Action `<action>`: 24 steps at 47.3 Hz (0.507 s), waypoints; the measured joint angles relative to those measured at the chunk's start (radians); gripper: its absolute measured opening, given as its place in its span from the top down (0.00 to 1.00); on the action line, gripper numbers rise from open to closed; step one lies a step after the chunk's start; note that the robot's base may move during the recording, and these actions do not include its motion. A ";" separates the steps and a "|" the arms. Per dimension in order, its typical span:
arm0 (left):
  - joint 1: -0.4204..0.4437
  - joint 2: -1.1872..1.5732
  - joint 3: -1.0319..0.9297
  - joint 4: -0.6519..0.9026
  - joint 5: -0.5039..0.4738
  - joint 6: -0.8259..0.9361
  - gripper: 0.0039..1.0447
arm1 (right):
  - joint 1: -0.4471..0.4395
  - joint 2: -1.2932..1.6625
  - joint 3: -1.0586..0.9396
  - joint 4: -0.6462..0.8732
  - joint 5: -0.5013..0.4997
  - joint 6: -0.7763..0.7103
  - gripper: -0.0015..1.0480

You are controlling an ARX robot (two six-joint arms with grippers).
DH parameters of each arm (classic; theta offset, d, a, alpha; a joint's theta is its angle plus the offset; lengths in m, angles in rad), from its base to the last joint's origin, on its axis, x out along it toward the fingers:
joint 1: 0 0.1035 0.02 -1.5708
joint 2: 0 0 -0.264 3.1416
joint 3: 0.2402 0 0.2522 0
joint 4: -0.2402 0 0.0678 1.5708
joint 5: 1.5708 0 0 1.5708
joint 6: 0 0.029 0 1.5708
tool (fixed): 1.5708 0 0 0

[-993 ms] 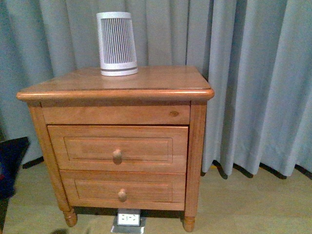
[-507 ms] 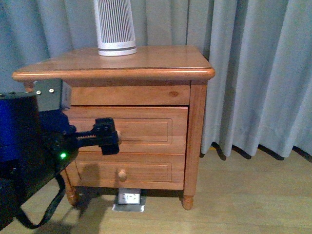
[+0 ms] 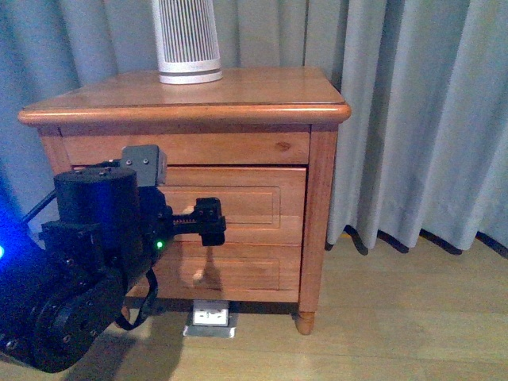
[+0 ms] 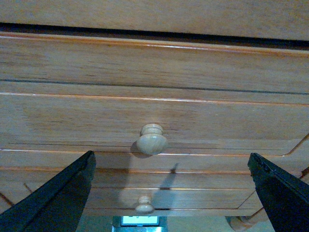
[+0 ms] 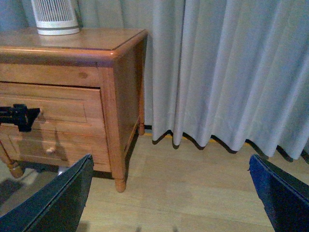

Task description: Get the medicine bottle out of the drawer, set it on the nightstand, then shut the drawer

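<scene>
The nightstand (image 3: pixel 262 87) stands ahead of me with both drawers shut. The medicine bottle is hidden. My left gripper (image 3: pixel 209 221) is held in front of the upper drawer (image 3: pixel 254 202) and covers its knob in the front view. In the left wrist view the round knob (image 4: pixel 152 140) sits a little way ahead, between the spread fingers of the left gripper (image 4: pixel 171 162); nothing is held. My right gripper (image 5: pixel 170 164) is open over bare floor to the right of the nightstand (image 5: pixel 111 92), and does not show in the front view.
A large white ribbed cylinder (image 3: pixel 188 40) stands on the nightstand's top at the back. The lower drawer's knob (image 4: pixel 144 205) is under the upper one. Grey curtains (image 3: pixel 413 119) hang behind and to the right. A floor socket (image 3: pixel 210 316) lies under the cabinet.
My left arm has come into view and its gripper has moved right, up to the upper drawer's knob. The view has shifted lower.
</scene>
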 joint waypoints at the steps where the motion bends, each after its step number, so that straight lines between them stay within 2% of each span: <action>1: -0.001 0.007 0.011 -0.003 0.000 0.002 0.06 | 0.000 0.000 0.000 0.000 0.000 0.000 0.07; 24: -0.004 0.129 0.216 -0.088 0.011 0.032 0.06 | 0.000 0.000 0.000 0.000 0.000 0.000 0.07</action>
